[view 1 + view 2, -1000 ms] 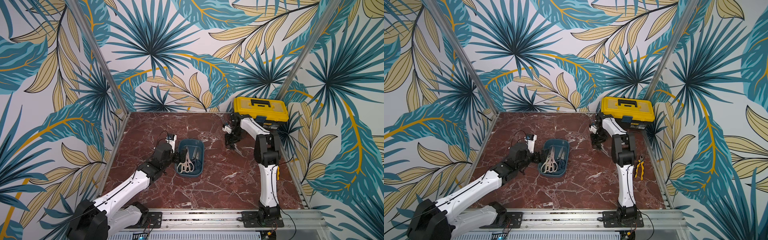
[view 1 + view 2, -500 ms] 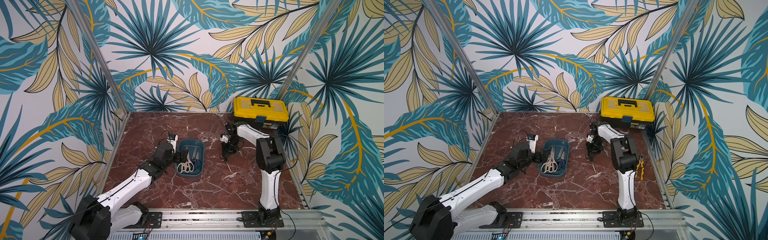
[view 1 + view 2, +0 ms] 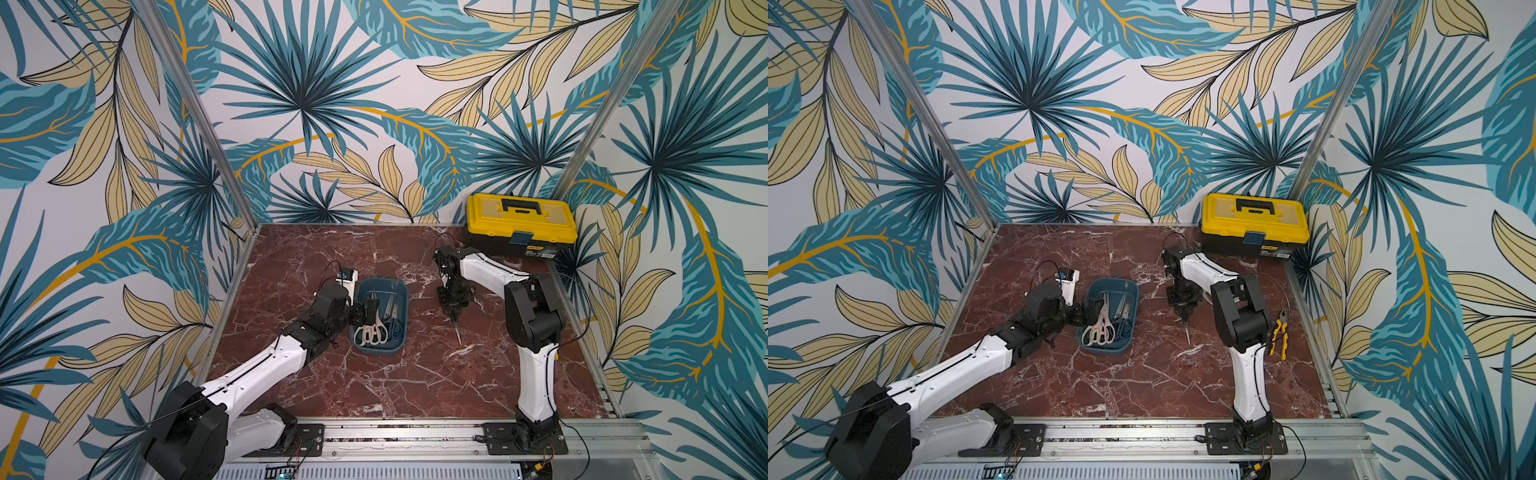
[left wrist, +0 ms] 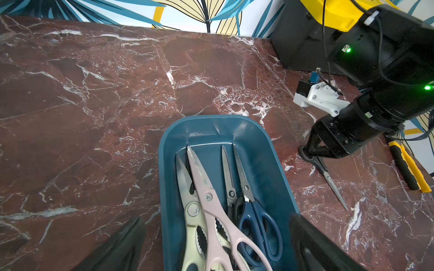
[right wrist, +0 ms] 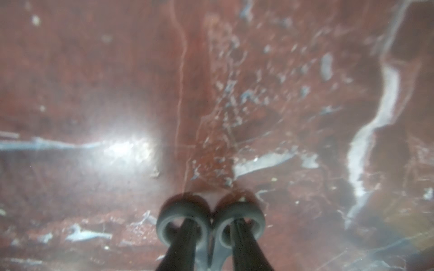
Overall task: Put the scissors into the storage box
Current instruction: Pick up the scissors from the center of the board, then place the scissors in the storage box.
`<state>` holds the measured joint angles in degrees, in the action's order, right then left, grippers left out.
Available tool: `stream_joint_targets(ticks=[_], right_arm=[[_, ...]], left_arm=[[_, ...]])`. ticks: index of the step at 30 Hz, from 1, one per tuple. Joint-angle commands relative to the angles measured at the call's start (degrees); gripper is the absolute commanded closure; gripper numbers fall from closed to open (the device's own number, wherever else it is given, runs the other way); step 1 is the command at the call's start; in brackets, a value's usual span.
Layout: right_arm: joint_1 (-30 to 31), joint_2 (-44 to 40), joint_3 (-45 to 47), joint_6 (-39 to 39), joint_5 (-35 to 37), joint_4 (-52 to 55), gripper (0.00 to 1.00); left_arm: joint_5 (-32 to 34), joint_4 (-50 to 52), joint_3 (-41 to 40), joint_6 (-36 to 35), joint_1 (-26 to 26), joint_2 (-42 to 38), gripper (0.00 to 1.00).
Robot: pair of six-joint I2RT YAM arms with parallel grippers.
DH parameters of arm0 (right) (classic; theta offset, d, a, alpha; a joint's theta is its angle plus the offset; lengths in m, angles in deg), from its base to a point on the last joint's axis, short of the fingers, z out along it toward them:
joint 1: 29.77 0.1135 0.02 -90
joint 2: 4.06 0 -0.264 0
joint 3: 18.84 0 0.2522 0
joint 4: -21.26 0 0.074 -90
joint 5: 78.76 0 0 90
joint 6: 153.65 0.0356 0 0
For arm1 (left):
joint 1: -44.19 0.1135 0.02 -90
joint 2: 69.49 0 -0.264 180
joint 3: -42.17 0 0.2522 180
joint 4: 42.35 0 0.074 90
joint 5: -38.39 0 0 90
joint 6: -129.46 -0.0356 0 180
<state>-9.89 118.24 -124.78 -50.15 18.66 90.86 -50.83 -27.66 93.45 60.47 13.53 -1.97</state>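
The teal storage box [image 3: 400,286] [image 3: 1130,286] [image 4: 164,164] sits mid-table and holds several scissors: a cream pair [image 4: 190,212], a pink-white pair [image 4: 211,204] [image 3: 371,332], a blue-handled pair [image 4: 258,223] and a dark pair [image 4: 229,185]. My left gripper [image 3: 365,313] [image 3: 1087,312] [image 4: 217,248] is open, its fingers at the box's left side, about midway along. To the right of the box, my right gripper [image 3: 453,308] [image 3: 1183,309] [image 4: 310,154] [image 5: 211,220] is shut on a grey-handled pair of scissors [image 3: 457,330] [image 3: 1187,332] [image 4: 333,185] [image 5: 185,211]. Its blades slant down to the table.
A yellow-and-black toolbox [image 3: 519,224] [image 3: 1254,224] stands in the back right corner. Yellow-handled pliers [image 3: 1280,336] [image 4: 406,171] lie by the right edge, behind my right arm's elbow. Patterned walls close in the marble table [image 3: 415,374] on three sides.
My right gripper has come forward from near the toolbox with the grey-handled scissors, towards the box's right side. The left arm has barely moved.
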Motion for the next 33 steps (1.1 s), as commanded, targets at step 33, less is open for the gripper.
stream_joint_targets(ticks=[33], right_arm=[[8.33,-4.36,-17.42,4.38,-5.94,10.39,0.91]], left_arm=[[12.5,0.52,-2.77,2.77,2.84,-7.24,0.0]])
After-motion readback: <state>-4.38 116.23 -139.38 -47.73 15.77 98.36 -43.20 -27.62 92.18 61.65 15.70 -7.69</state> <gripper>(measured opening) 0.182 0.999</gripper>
